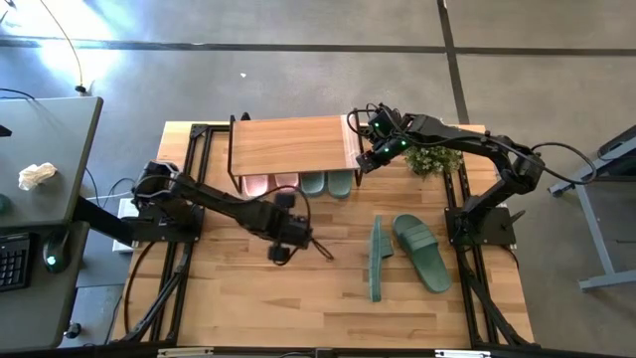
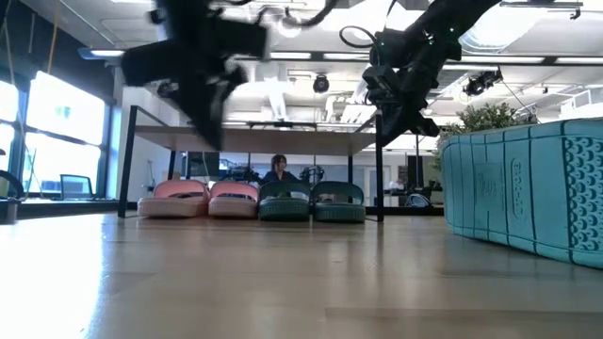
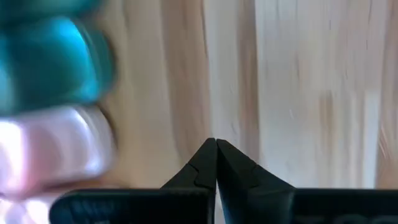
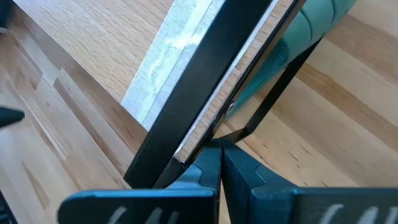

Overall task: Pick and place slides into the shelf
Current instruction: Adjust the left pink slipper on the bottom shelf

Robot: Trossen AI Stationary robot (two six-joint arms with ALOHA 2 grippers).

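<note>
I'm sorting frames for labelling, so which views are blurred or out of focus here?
Left wrist view: motion-smeared, the pink slide and table grain streaked. Low view: the left arm blurred, the near green slide looming large. High view and right wrist view: sharp.

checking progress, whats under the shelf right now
Under the shelf: a pink pair and a green pair, side by side. From above the plank covers all but their ends.

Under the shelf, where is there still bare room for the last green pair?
Under the shelf, the pink pair and a green pair fill it side by side, with only thin gaps by the legs. The near table is bare left of the loose green pair.
</note>
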